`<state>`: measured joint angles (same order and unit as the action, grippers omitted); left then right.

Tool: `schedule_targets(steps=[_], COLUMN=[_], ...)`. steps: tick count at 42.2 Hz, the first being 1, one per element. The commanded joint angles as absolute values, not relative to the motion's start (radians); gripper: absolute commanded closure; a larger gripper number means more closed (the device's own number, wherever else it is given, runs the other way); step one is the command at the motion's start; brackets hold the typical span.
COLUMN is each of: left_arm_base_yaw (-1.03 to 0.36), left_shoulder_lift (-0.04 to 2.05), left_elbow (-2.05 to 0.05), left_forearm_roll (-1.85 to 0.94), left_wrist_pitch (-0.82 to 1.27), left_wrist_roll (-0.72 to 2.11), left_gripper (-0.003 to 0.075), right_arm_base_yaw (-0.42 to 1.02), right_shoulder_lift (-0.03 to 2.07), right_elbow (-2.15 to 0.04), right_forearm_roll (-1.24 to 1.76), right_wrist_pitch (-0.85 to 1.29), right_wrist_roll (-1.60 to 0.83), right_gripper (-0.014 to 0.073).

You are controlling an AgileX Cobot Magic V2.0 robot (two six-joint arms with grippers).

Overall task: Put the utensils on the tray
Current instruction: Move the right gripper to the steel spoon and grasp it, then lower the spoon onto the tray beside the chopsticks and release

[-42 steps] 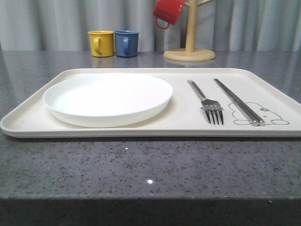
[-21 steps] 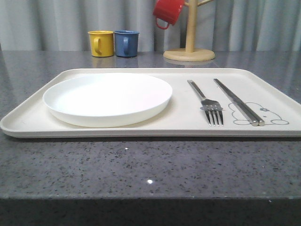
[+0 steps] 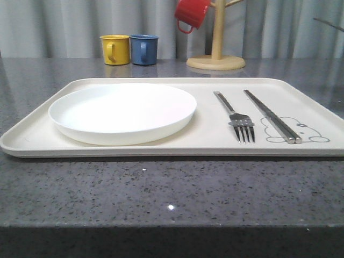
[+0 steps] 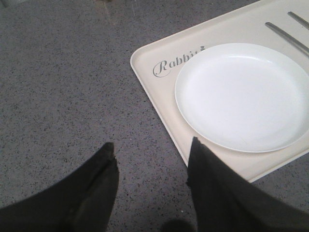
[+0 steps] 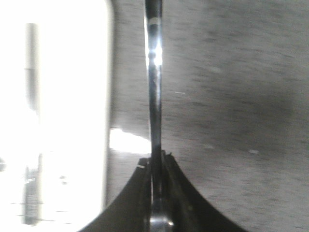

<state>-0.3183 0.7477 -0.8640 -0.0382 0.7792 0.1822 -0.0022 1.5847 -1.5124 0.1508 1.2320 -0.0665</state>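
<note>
The cream tray [image 3: 161, 150] lies across the grey counter. On its right part rest the fork [image 3: 236, 115] and the pair of chopsticks [image 3: 271, 115], side by side. My right gripper [image 5: 157, 157] is shut on a slim shiny utensil, seemingly the spoon [image 5: 154, 87]. It is held edge on above the counter, just beside the bright tray [image 5: 72, 96]. A thin metal tip [image 3: 329, 23] shows in the air at the far right. My left gripper [image 4: 152, 143] hangs open and empty over bare counter near the tray's corner [image 4: 149, 92].
A round white plate [image 3: 122, 113] fills the tray's left half. At the back stand a yellow mug [image 3: 116, 49], a blue mug [image 3: 144, 49] and a wooden mug tree [image 3: 216, 60] carrying a red mug [image 3: 191, 13].
A thin metal tip has come into the front view at the upper right edge. The tray, plate, fork and chopsticks have not moved.
</note>
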Motion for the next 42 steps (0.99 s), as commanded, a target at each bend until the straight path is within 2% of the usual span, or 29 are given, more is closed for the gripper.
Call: schedule_targets(steps=[1,12,42], left_arm_base_yaw=[-0.325,-0.325,-0.325], left_shoulder_lift=[0.742,0.742,0.742], left_elbow=[-0.888,-0.888,-0.888], left_forearm_roll=[-0.041,-0.041,-0.041], left_wrist_pitch=[0.705,0.705,0.705], left_wrist_roll=[0.173,0.173,0.173], left_gripper=[0.0388,0.0388,0.0388], right_arm_base_yaw=[0.086,0.202,0.203], right_shoulder_lift=[1.546,1.603,1.759], right_elbow=[-1.543,-1.54,-1.533], right_forearm_roll=[0.167,0.164,0.195], right_wrist_pitch=[1.34,1.323,1.344], right_wrist_roll=[0.022,0.213,0.22], right_gripper=[0.056,0.0557,0.0552])
